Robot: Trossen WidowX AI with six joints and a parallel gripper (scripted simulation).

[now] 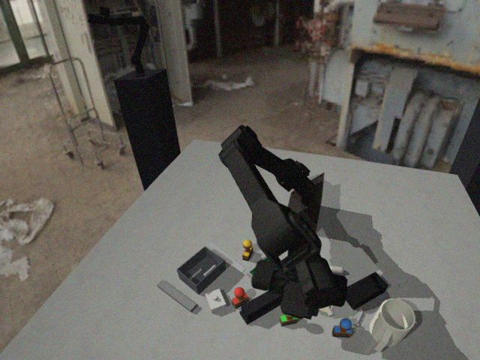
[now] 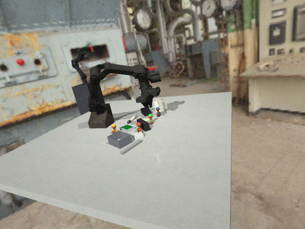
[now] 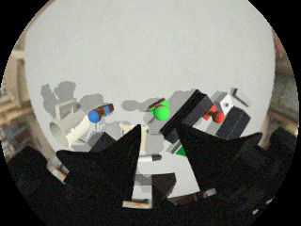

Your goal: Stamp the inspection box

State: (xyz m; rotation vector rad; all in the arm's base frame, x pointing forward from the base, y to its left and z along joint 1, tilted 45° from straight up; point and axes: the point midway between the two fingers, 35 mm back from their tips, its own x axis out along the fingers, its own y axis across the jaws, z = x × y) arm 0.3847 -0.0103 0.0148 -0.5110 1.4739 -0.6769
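My gripper [image 2: 146,112] [image 3: 158,126] is open and empty, low over the middle of the group. The green-topped stamp [image 1: 289,319] [image 2: 150,119] [image 3: 161,113] stands just beyond the fingertips in the wrist view. The red [image 1: 239,296] [image 2: 139,127] [image 3: 217,116], blue [image 1: 345,327] [image 2: 157,111] [image 3: 94,116] and yellow [image 1: 247,247] [image 2: 113,128] stamps also stand. No wording shows. The green ink pad [image 2: 127,127] [image 3: 182,152] is partly hidden by the arm or finger. The cream card [image 1: 326,310] is mostly hidden; its box is unreadable.
A long black block [image 1: 261,306] [image 3: 188,115] lies between the red and green stamps. Another black block [image 1: 366,290], a mug [image 1: 391,321] [image 2: 160,104] and a marker [image 3: 150,158] lie around the card. A grey tray [image 1: 187,280], white block [image 1: 216,301] and grey bar [image 1: 177,295] are left.
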